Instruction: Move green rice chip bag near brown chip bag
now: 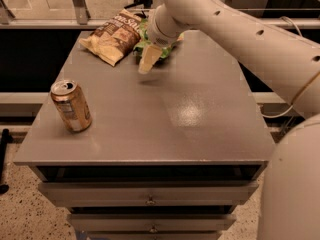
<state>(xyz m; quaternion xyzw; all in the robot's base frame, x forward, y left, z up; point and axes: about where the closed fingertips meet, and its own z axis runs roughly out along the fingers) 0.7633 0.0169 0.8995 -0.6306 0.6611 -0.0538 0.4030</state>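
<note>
The end effector [148, 63], its grip impossible to tell, hovers at the green rice chip bag [167, 49] just beside the brown chip bag [114, 35], so placement looks nearly done and a clean withdrawal likely comes next.

We see a smooth grey table [200, 139] with a dull sheen, a shiny metal can [71, 106], a crinkly glossy brown chip bag [116, 35] and green rice chip bag [142, 34], and a smooth, pale plastic gripper [146, 64] just over the green bag.

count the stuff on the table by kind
chip bags: 2 (brown chip bag, green rice chip bag)
drink can: 1
total: 3
The gripper is at the green bag's front edge.
</note>
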